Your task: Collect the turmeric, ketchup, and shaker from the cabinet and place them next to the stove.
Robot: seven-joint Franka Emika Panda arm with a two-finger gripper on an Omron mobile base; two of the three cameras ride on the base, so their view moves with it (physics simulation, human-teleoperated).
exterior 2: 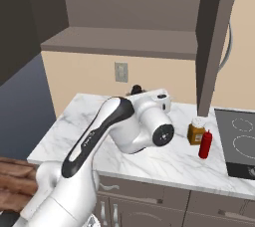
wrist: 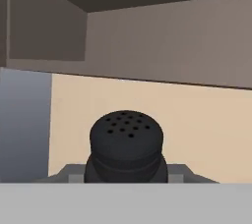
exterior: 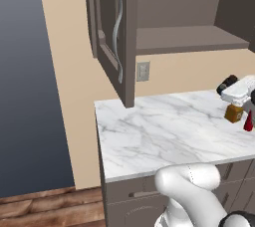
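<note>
Hand view, nearest: gripper (wrist: 126,176) clamped on the shaker (wrist: 126,144), a dark, round-domed cap pierced with small holes. Right base view: white marble counter (exterior 2: 99,121), grey-veined, carries the amber turmeric (exterior 2: 196,131) close to the red ketchup (exterior 2: 205,144), just beside the flat black stove (exterior 2: 239,141). Beyond, a beige wall and the dark wooden cabinet (exterior 2: 124,37), its panelled door open.

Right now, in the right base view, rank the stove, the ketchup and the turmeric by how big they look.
1. The stove, clearly largest, though cut off by the frame edge.
2. The ketchup, slightly taller.
3. The turmeric, shorter but wider, so nearly alike; they stand side by side.
</note>
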